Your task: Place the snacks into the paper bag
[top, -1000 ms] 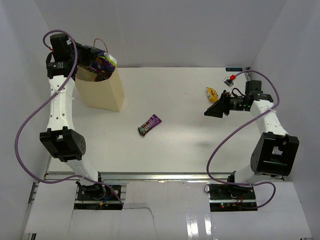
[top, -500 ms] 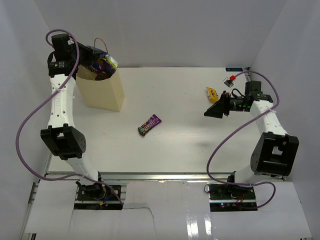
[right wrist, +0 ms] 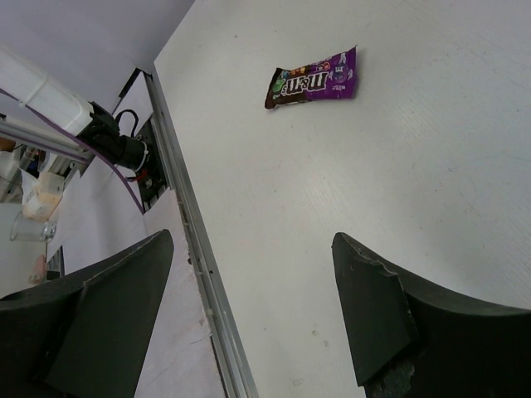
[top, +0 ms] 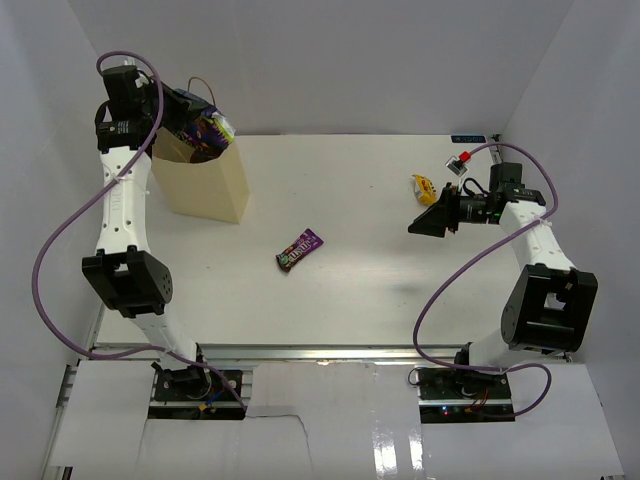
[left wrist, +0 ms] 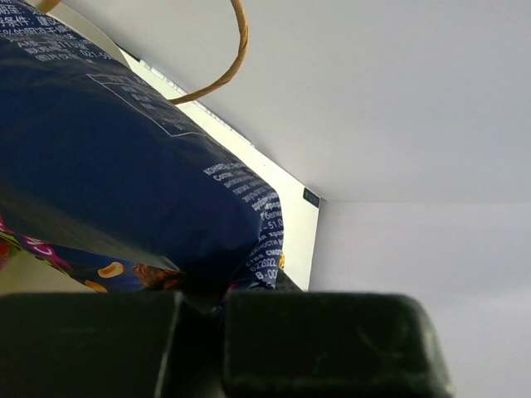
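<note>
The cream paper bag [top: 205, 187] stands upright at the far left of the table. My left gripper [top: 177, 113] is shut on the big dark-blue chip bag [top: 207, 128], which sticks out of the bag's open top. In the left wrist view the chip bag [left wrist: 108, 174] is pinched at its edge in my left gripper [left wrist: 199, 308], with a string handle [left wrist: 238, 50] looping behind. My right gripper [top: 424, 223] is open and empty above the table, and it is also open in its wrist view [right wrist: 251, 240]. A purple-brown candy bar [top: 300, 248] lies mid-table and shows in the right wrist view [right wrist: 311, 79]. A yellow packet [top: 424, 187] lies just beyond my right gripper.
A small red-and-white cable plug sits on my right arm's wrist camera. White walls close in the table at the back and on both sides. A metal rail [right wrist: 195, 265] runs along the table's near edge.
My left arm has shifted slightly with the chip bag still in its grip. The right arm and the loose snacks have not moved.
</note>
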Tool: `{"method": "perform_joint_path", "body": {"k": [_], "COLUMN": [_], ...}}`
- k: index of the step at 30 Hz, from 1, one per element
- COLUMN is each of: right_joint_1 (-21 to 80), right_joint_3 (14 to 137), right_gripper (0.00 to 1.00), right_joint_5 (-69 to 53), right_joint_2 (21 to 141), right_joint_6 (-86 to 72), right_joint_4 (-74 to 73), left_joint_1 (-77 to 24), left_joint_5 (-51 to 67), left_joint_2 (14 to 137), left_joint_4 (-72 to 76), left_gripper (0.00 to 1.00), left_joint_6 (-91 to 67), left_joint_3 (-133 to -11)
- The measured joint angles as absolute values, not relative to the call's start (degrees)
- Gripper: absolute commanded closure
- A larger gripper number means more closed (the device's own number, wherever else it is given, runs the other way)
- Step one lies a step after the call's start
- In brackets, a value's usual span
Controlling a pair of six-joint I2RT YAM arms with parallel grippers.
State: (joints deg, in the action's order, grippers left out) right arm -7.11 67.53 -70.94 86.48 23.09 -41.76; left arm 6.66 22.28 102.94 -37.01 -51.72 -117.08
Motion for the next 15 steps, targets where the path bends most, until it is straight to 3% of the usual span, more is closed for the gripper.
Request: {"method": "perform_joint_path", "body": {"k": [15], "right_joint_1": [-7.11], "right_joint_3": [66.83], "right_gripper": [0.17], "right_joint_5": [-70.94], "right_joint_2": [86.48], "right_joint_6": [23.09], "right_joint_4": [-41.67], "left_joint_1": [6.83], "left_joint_5": [25.45], "left_joint_2": [100.99], "left_joint_4": [-34.33], "left_gripper": [1.0], "left_joint_6": [-55.7], "left_joint_3": [-109.32]}}
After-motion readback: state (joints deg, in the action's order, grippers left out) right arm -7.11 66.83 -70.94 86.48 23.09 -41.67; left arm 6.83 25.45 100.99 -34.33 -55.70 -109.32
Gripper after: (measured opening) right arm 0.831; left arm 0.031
